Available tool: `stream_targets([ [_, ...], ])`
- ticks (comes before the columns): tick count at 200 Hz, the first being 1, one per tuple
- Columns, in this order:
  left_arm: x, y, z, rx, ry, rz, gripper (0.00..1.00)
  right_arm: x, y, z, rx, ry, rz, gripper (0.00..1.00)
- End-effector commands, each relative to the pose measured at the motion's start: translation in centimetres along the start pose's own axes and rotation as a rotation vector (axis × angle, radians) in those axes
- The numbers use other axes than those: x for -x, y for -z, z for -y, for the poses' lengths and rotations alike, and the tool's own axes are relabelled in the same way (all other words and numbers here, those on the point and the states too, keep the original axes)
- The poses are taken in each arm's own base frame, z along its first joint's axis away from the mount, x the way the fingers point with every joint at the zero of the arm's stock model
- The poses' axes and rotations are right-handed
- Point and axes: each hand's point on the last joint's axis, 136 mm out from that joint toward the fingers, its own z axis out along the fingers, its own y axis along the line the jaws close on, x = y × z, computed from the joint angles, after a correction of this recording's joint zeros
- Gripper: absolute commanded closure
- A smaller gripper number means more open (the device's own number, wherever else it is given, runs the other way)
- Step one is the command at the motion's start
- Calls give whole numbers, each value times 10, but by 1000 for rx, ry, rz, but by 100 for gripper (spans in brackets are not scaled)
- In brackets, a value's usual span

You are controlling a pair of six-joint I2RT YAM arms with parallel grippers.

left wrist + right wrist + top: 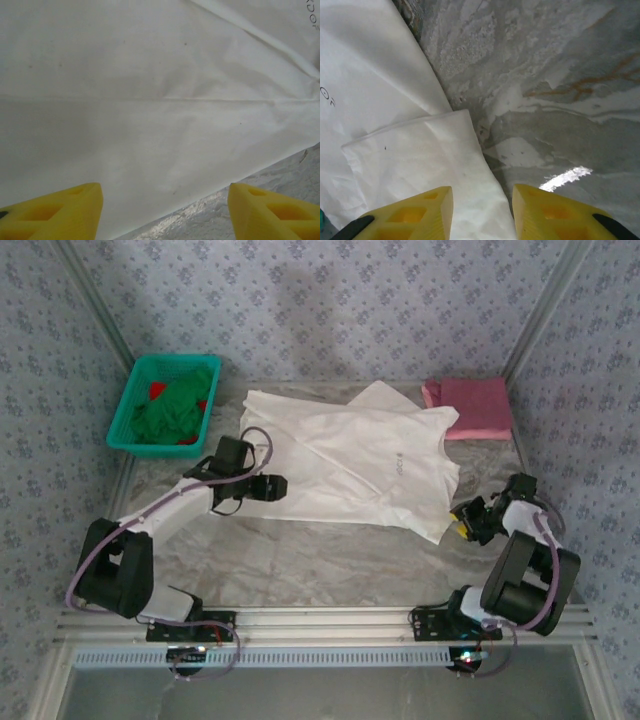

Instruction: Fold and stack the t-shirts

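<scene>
Both held nothing: left fingers (280, 483) part-open over the white shirt (350, 455) spread on the tabletop (300, 560), right fingers (460, 524) part-open astride its sleeve (420, 150), where a shallow pinch could skew the fold.

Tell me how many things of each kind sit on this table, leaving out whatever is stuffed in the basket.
T-shirts: 2, a cream-white cloth t-shirt spread flat and a dusty pink cloth t-shirt folded.
Baskets: 1, a teal plastic mesh basket.
Robot arms: 2, the black-and-white left arm and right arm.
Total: 5.
</scene>
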Motion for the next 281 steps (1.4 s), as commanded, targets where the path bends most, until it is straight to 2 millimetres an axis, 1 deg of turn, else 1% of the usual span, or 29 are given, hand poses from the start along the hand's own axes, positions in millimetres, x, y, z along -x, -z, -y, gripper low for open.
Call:
stream_targets([
  [1,23,8,6,-5,-44,58,34,6,-9,-10,66,52,-4,61],
  [13,23,8,6,-5,-46,59,34,9,-12,-4,43,54,9,59],
  [35,22,9,6,-9,-44,70,34,16,-19,-8,68,78,31,60],
  [50,20,9,4,0,-44,64,34,15,-25,-12,94,74,14,70],
  [67,17,8,2,7,-41,55,34,17,-26,-18,114,98,23,73],
  [80,16,9,2,9,-38,55,34,18,-26,-19,112,98,26,86],
  [91,16,9,1,14,-37,59,34,18,-23,-20,110,103,33,90],
  [120,12,10,0,17,-37,60,34,17,-12,-14,49,107,60,94],
  [135,9,10,-3,28,-32,56,34,15,-4,-13,28,110,71,95],
  [157,6,10,-6,41,-32,55,34,12,11,-12,-9,126,87,99],
  [191,3,14,-11,67,-37,59,34,2,35,-15,-44,140,97,100],
  [226,2,20,-18,104,-37,75,33,-5,64,-36,-26,193,118,100],
  [240,0,21,-22,114,-30,77,34,-11,77,-51,-2,265,130,100],
  [249,-2,23,-26,131,-22,78,34,-17,85,-65,38,330,149,100],
  [269,-7,28,-34,157,4,92,34,-40,98,-99,162,503,175,100],
  [281,-10,31,-39,164,24,101,34,-63,106,-120,289,633,181,100],
])
